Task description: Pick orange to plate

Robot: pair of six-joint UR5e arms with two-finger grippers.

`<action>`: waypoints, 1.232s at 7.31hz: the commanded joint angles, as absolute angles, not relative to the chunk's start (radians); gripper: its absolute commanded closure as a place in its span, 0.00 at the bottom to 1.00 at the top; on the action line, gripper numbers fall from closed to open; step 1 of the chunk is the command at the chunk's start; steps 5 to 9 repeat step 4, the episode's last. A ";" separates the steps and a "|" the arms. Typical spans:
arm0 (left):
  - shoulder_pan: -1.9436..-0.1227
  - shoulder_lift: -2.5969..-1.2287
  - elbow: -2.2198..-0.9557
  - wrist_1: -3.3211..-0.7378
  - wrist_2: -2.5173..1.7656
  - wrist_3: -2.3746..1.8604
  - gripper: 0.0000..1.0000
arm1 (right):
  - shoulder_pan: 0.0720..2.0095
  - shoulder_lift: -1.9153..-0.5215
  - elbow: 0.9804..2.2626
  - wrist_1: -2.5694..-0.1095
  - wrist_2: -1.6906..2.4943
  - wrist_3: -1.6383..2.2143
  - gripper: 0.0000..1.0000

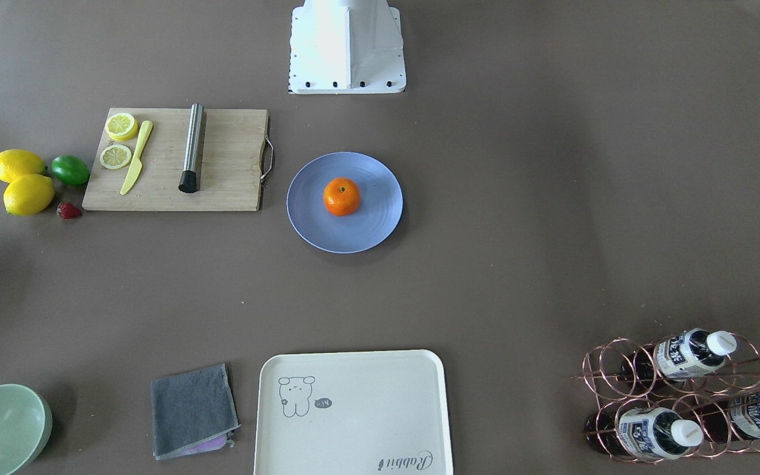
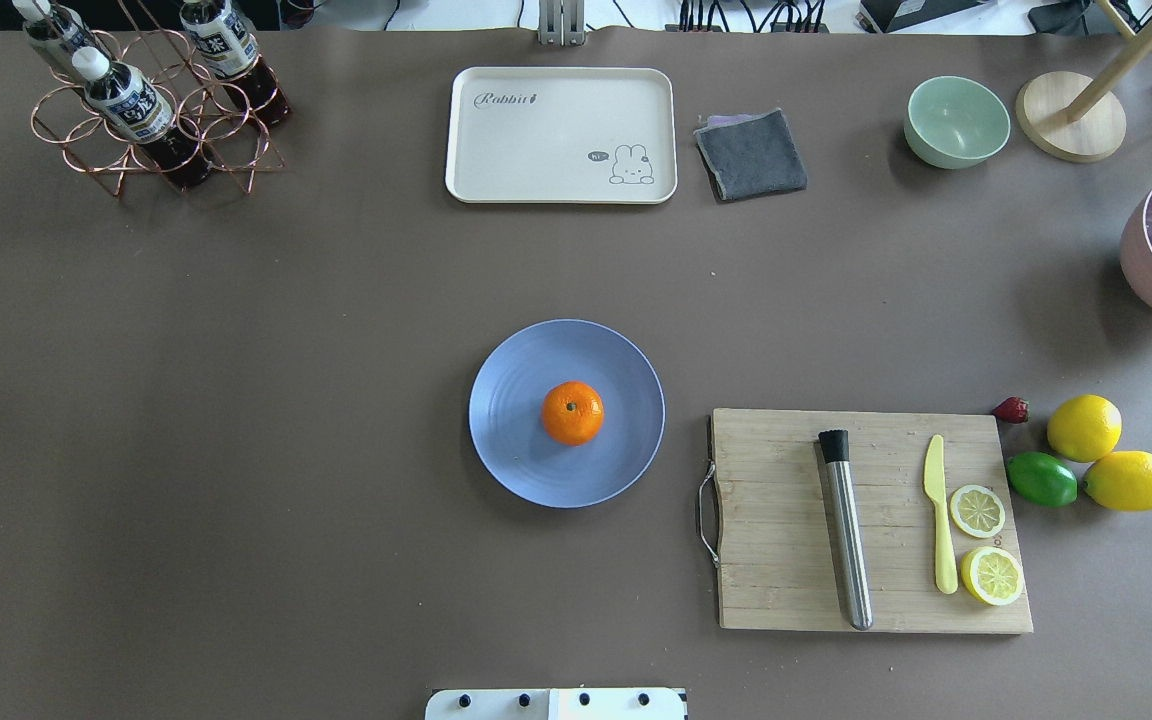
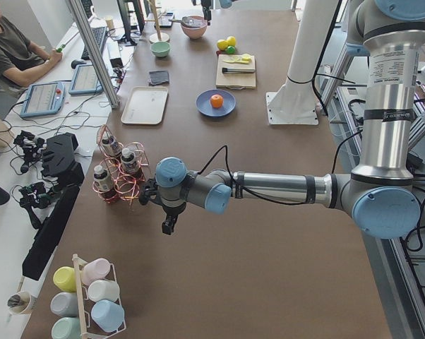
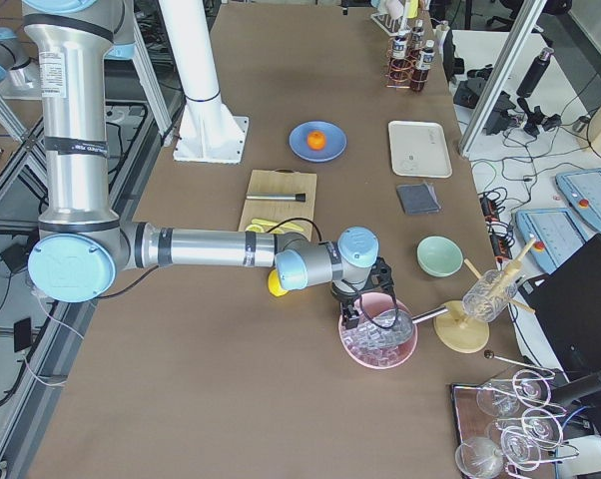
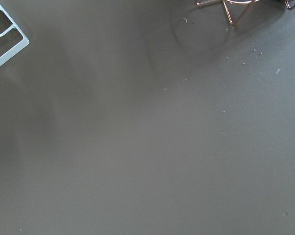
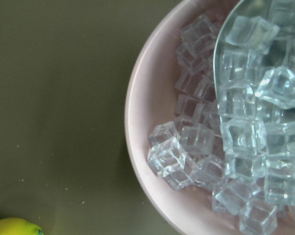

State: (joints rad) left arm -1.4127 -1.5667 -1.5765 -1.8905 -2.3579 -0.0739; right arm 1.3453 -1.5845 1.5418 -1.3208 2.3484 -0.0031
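Tbl (image 2: 236, 400): orange (image 2: 572, 412) on plate (image 2: 516, 455), far from L tool (image 3: 168, 226), R tool (image 4: 351, 318).

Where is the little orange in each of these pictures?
Front-facing: orange, centre, on the plate.
Overhead: orange, centre.
Exterior left: orange, top middle, small.
Exterior right: orange, top middle, small.
Left wrist: not in it.
Right wrist: not in it.
Shared landmark: the plate beneath it.

Soft, even light from above keeps the table (image 2: 236, 400) bright, with only faint, blurred shadows. Beneath the right gripper (image 4: 352, 317) the ice cubes (image 6: 235, 142) glint crisply. Beneath the left gripper (image 3: 169, 226) the picture is dimmer and flat.
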 commanded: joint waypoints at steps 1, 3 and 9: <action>-1.413 -1.556 -1.575 -1.893 -2.358 -0.074 0.02 | 1.345 -1.585 1.542 -1.321 2.347 -0.003 0.00; -1.414 -1.552 -1.591 -1.905 -2.358 -0.075 0.02 | 1.345 -1.588 1.540 -1.321 2.349 -0.003 0.00; -1.414 -1.552 -1.591 -1.907 -2.358 -0.075 0.02 | 1.345 -1.589 1.540 -1.321 2.347 -0.003 0.00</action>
